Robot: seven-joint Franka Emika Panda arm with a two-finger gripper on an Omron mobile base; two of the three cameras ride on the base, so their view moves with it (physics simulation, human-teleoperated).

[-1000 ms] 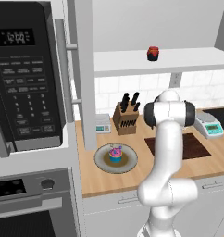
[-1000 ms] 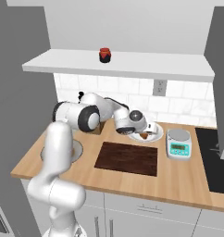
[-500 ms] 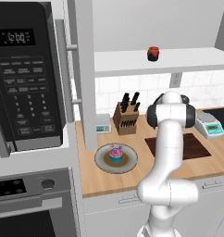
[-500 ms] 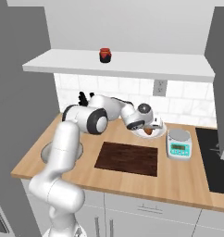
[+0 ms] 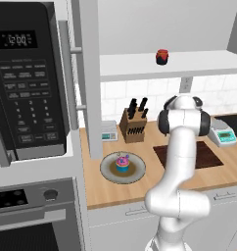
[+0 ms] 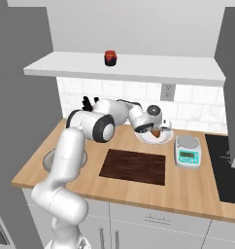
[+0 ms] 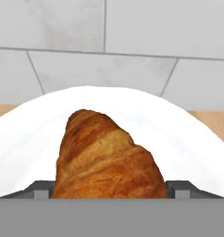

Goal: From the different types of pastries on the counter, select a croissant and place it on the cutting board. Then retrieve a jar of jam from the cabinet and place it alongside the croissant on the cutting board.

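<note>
Straddling the croissant point(image 7: 107, 155) on its white plate point(image 7: 21, 139) by the tiled wall, the end effector point(image 6: 156, 130) looks clenched, fingertips point(image 7: 40, 189) either side, and should keep its grip across the pastry's middle while lifting toward the cutting board point(image 6: 134, 166) nearby.

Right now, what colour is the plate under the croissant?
White. The plate under the croissant shows best in the hand view.
</note>
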